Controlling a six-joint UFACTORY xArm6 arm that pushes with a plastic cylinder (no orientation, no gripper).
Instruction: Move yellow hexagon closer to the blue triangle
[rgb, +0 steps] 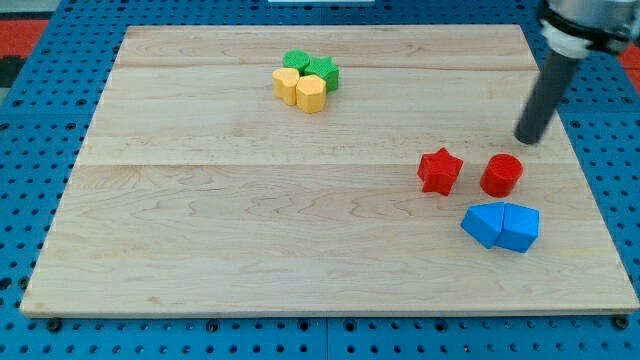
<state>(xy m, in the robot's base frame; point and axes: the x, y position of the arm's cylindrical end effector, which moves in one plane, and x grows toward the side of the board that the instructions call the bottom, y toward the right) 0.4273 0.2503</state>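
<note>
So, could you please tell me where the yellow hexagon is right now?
The yellow hexagon sits near the view's top, left of centre, in a tight cluster with a yellow heart-like block and two green blocks, far from my tip.

Lab bench: blue pegboard (30, 120), wooden board (250, 230)

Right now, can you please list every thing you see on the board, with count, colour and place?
green blocks: two, green, touching, near the view's top, centre-left; one looks star-shaped.
yellow blocks: two, yellow, just below the green ones, touching them.
red star: one, red, the view's right.
red cylinder: one, red, right of the star.
blue blocks: two, blue, touching, below the red ones.
wooden board: one, light wood.
my tip: one dark rod, above the red cylinder, touching no block.
</note>
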